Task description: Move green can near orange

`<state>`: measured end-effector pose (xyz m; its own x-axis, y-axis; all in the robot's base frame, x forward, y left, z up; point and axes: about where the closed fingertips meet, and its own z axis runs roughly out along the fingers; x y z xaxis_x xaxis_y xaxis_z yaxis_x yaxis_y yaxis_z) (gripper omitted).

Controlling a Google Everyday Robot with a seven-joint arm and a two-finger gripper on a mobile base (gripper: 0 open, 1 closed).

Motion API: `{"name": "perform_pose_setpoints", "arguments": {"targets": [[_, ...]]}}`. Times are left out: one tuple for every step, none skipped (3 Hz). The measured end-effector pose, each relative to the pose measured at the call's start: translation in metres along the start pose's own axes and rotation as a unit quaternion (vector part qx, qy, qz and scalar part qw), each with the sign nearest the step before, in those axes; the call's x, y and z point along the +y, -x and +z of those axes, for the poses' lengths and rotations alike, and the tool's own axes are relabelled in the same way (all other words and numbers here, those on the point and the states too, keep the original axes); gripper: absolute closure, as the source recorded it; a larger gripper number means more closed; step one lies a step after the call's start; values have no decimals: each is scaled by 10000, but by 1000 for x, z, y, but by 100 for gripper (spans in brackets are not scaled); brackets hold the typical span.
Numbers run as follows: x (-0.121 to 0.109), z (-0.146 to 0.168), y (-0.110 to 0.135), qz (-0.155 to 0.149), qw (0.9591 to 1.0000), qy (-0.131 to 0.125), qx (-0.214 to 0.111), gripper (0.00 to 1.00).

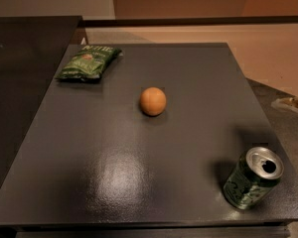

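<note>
End effector is showing only a fingertip at the right edge of the frame, so its state cannot be told. Green can (253, 178) is standing at the lower right of the frame, close to the corner of the dark surface (114, 167) and well apart from the orange (153, 101), which is resting near the centre. Risks, as judged: an off-centre approach is risking pushing the can over the nearby edge or tipping it; a placement too close is risking a bump that sends the round fruit rolling; the green chip bag (88, 62), lying at upper left, is inviting a mistaken target.
</note>
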<state>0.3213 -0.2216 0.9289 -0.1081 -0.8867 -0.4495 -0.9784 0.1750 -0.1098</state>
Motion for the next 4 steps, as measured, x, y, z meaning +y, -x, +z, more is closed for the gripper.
{"name": "perform_pose_setpoints", "arguments": {"targets": [[9,24,9,-62,9997,155,-191,0],[11,40,19,-64,9991,257,-345,0],[16,42,26,-97,9984,346,-428,18],[19,42,29,-123,9980,412,-468,41]]}}
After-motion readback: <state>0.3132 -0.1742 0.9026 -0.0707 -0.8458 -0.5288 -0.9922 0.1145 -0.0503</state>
